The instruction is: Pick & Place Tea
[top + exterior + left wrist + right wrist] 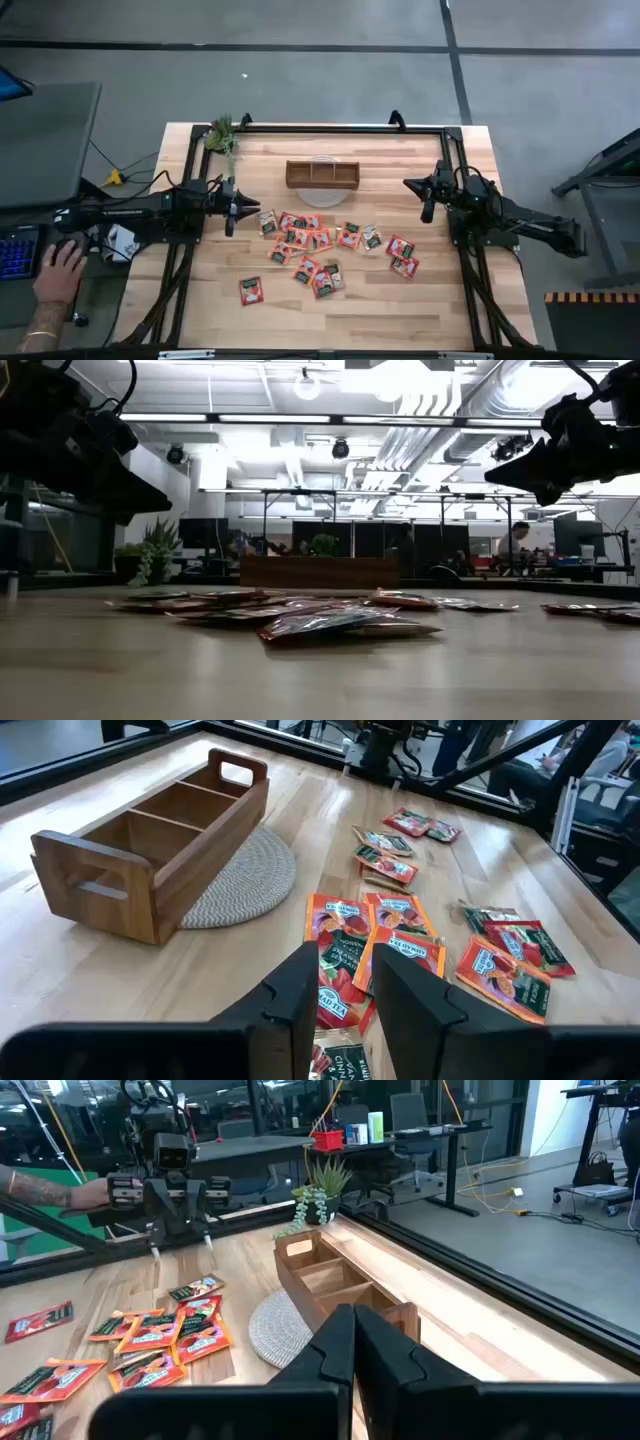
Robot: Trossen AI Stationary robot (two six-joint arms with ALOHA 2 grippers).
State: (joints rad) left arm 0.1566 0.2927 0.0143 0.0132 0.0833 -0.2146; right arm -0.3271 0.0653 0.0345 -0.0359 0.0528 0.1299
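Several red and orange tea sachets (310,245) lie flat and loosely overlapping in the middle of the table; they also show in the left wrist view (380,935) and the right wrist view (150,1340). One sachet (251,290) lies apart toward the near left, and two (402,256) toward the right. My left gripper (238,210) hovers open just left of the pile, above the table, its fingers (300,990) apart with nothing between them. My right gripper (415,190) hangs shut above the table right of the pile, its fingers (335,1345) together and empty.
A brown wooden three-compartment tray (322,174) stands on a round woven mat (250,870) behind the pile. A small plant (222,133) sits at the far left corner. A person's hand (60,270) rests by a keyboard off the table's left side.
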